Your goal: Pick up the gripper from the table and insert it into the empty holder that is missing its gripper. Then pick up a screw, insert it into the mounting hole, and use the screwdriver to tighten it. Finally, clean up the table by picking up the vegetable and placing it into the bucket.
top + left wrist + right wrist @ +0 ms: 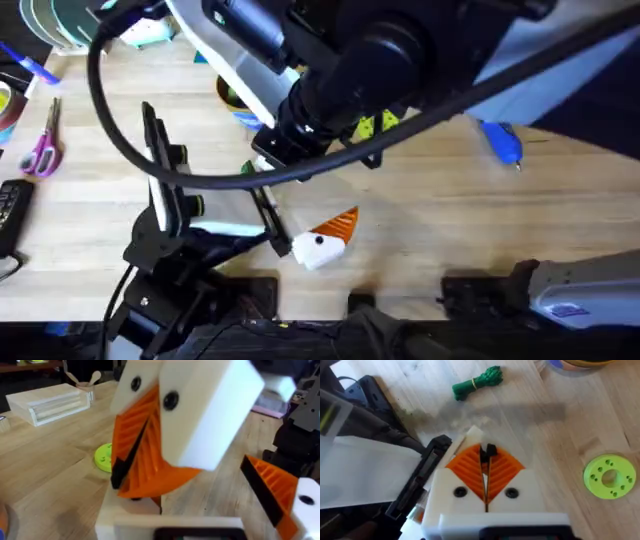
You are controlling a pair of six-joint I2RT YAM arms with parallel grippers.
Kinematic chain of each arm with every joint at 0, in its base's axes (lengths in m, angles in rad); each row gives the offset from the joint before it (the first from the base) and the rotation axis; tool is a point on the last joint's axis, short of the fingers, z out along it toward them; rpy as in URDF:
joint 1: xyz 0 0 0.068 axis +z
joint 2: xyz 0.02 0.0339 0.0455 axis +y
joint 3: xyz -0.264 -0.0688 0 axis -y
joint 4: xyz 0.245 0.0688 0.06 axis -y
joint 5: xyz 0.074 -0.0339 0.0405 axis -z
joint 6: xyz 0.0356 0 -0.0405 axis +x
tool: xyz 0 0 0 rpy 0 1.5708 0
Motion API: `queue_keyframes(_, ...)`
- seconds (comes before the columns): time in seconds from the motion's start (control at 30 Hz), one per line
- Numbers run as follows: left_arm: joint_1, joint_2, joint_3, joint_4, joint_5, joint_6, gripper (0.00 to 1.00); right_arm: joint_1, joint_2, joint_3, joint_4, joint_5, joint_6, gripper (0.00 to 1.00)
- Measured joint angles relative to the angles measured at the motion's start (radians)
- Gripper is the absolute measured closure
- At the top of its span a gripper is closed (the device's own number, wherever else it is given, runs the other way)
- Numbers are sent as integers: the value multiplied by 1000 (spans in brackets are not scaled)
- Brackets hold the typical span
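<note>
My right gripper (485,452) is shut on a small black piece at its orange tips. Seen from the left wrist, the right gripper (120,472) hangs tilted over a white block (125,512); I cannot tell whether that is the holder or my own left finger. My left gripper (195,492) is open, with the right gripper close in front of it. The dark-green vegetable (477,382) lies just beyond the right fingertips. The bucket (232,98) is half hidden under the right arm. The blue screwdriver (500,140) lies at the far right.
The right arm and its cable (380,60) loom dark over the table's middle. A lime-green disc (609,476) lies beside the right gripper. Purple scissors (45,145) and a black device (10,210) are at the left edge. A clear box (47,402) stands farther back.
</note>
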State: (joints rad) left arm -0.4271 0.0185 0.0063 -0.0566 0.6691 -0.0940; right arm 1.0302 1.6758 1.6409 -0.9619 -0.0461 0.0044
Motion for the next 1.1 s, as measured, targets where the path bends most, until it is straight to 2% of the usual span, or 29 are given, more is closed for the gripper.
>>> queue_keyframes(0.2,0,0,0,0,0,0,8,0,0,0,0,0,0,993)
queue_keyframes(0.23,0,-1,0,0,1,2,9,0,0,6,-7,0,4,606)
queue_keyframes(0.33,0,-1,0,0,-1,4,8,-6,-1,24,-34,18,4,180)
queue_keyframes(0.37,0,-1,0,0,0,5,9,-11,-5,35,-51,23,2,77)
queue_keyframes(0.47,0,-1,0,1,1,9,8,-13,-24,68,-128,15,3,45)
queue_keyframes(0.7,0,-1,0,1,1,11,6,-55,-149,129,-313,3,3,43)
queue_keyframes(0.77,0,-1,0,1,1,11,157,-62,-190,132,-339,3,4,43)
queue_keyframes(0.8,0,-1,0,1,1,11,285,-62,-209,133,-349,3,4,42)
queue_keyframes(0.93,0,-1,0,1,1,13,916,-63,-260,133,-373,3,4,43)
queue_keyframes(0.97,0,-1,0,1,1,18,974,-64,-269,133,-377,3,4,43)
queue_keyframes(1.0,0,-1,0,1,1,18,989,-66,-276,133,-379,3,4,43)
queue_keyframes(1.1,0,-1,0,1,1,19,990,-76,-297,133,-385,3,4,43)
